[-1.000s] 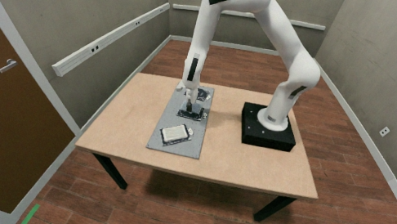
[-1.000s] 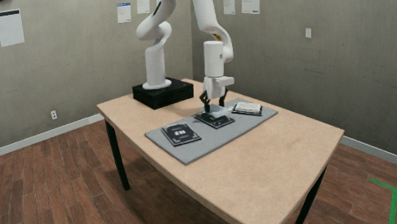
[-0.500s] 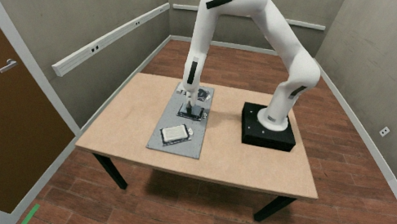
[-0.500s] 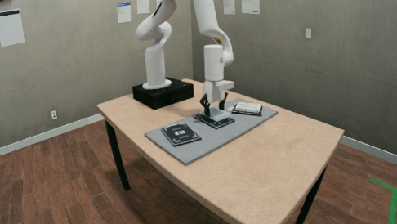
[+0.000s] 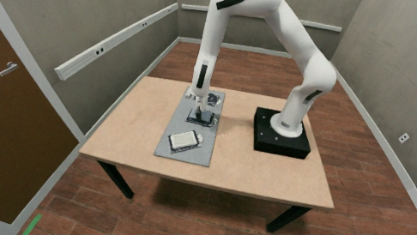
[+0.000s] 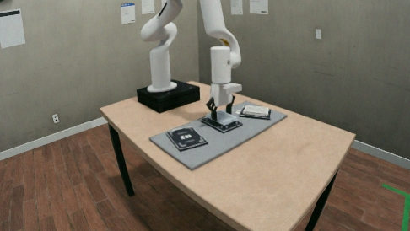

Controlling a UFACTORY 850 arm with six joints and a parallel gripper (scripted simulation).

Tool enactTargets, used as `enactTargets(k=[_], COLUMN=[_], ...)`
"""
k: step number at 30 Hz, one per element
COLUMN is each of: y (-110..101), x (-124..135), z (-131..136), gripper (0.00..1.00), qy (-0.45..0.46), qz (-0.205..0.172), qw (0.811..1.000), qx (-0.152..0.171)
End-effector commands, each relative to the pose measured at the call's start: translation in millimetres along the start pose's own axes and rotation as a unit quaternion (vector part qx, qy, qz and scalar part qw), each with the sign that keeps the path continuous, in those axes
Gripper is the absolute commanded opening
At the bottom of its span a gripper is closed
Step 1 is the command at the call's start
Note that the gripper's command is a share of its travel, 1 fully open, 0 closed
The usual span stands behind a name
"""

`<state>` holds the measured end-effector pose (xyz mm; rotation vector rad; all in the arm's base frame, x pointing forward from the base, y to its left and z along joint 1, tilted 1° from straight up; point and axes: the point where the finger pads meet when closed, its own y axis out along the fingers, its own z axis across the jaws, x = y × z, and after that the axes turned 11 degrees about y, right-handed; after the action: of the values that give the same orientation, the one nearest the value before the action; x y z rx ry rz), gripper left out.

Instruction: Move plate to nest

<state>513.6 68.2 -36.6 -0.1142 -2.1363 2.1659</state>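
A grey deck mat on the table carries three nests in a row. My gripper points straight down over the middle nest. Its fingers are shut on the two sides of the plate there, plate M09, which rests low in that nest. A second white plate, taken as M06, sits in the end nest far from the robot base. The nest at the other end is dark and holds no plate. The labels and nest signs are too small to read.
The robot's black base stands on the table beside the mat. The arm reaches over the middle nest. The table edges lie close to the mat's short ends.
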Motion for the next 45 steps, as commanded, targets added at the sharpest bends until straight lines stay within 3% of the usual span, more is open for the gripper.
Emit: enactTargets(k=[1, 41, 42, 45], y=[0, 13, 14, 14], x=[-1, -1, -1, -1], z=[0, 0, 0, 0], gripper=[0.0, 0.0, 1.0, 1.0], qy=[0.0, 0.0, 0.0, 0.0], qz=[0.001, 0.001, 0.001, 0.001], qw=[1.0, 1.0, 1.0, 1.0], qx=[0.0, 0.0, 0.0, 0.0])
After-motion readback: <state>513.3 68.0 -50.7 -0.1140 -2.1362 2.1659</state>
